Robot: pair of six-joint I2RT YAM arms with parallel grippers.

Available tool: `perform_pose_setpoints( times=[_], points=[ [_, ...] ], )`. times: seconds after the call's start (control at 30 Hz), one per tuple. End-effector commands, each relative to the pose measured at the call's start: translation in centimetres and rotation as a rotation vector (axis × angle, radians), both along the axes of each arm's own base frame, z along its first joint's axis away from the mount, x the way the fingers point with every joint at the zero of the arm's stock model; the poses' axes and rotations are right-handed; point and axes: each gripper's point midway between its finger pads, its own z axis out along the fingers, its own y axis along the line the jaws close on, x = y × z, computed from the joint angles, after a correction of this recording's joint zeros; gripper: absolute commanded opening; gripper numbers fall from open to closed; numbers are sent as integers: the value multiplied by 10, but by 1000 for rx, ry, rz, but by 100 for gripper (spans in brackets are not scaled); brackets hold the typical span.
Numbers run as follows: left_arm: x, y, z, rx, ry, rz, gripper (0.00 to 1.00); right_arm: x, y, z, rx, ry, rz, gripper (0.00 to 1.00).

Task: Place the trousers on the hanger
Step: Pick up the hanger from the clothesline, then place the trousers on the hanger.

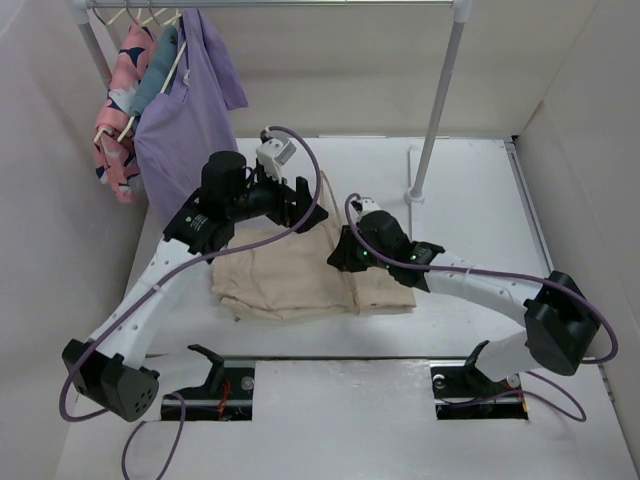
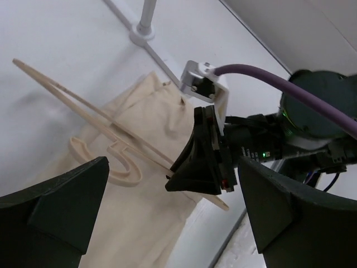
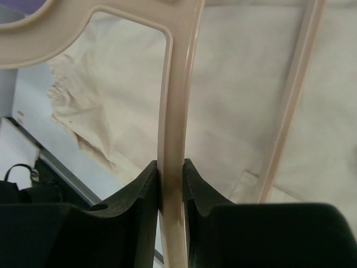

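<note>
The cream trousers (image 1: 285, 275) lie folded and wrinkled on the white table between the two arms. In the right wrist view, my right gripper (image 3: 172, 181) is shut on one bar of the pale hanger (image 3: 177, 84), held just above the trousers (image 3: 240, 100). The left wrist view shows the hanger (image 2: 124, 180) with its hook over the trousers (image 2: 139, 218), one end pinched in the right gripper's black fingers (image 2: 195, 164). My left gripper (image 2: 173, 167) stands wide open facing them, holding nothing. From above, the left gripper (image 1: 300, 205) hovers over the trousers' far edge, beside the right gripper (image 1: 340, 250).
A clothes rail runs across the back. From it hang a purple shirt (image 1: 190, 120) and a pink patterned garment (image 1: 120, 110) on wooden hangers. The rack's right pole (image 1: 440, 100) stands on a foot (image 1: 415, 195) behind the right arm. White walls close in both sides.
</note>
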Motion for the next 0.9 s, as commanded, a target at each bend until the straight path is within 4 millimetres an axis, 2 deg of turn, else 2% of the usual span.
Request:
perform_pose_setpoints(
  times=[0.0, 0.07, 0.1, 0.2, 0.27, 0.4, 0.43, 0.53, 0.57, 0.6, 0.63, 0.7, 0.73, 0.87],
  points=[
    [-1, -1, 7, -68, 101, 44, 100, 6, 9, 47, 128, -119, -83, 0],
    [10, 8, -6, -35, 122, 114, 100, -1, 6, 35, 110, -105, -101, 0],
    [16, 10, -21, -1, 158, 148, 98, -1, 6, 39, 127, -100, -108, 0],
    [20, 11, -32, 24, 189, 164, 95, -10, 7, 29, 107, -89, -95, 0],
    [22, 10, -42, 36, 210, 165, 92, -13, 9, 29, 107, -89, -86, 0],
    [29, 6, -56, 45, 242, 170, 78, -19, 12, 24, 98, -86, -74, 0],
    [32, 7, -54, 36, 236, 170, 76, -23, 15, 21, 91, -80, -62, 0],
    [31, 5, -62, 19, 271, 158, 60, -26, 15, 17, 81, -79, -60, 0],
    [31, 5, -68, 31, 292, 159, 50, -26, 15, 16, 81, -79, -60, 0],
    [30, 9, -70, 38, 307, 169, 30, -26, 15, 16, 81, -79, -60, 0],
    [29, 10, -77, 51, 331, 171, 22, -27, 14, 9, 65, -68, -60, 0],
    [20, 14, -94, 93, 372, 166, 8, -26, 15, 7, 60, -74, -55, 0],
    [21, 18, -96, 97, 383, 176, 0, -27, 16, 6, 53, -80, -34, 0],
    [23, 32, -110, 136, 425, 232, 0, -35, 31, -5, 29, -69, 78, 0]
  ],
)
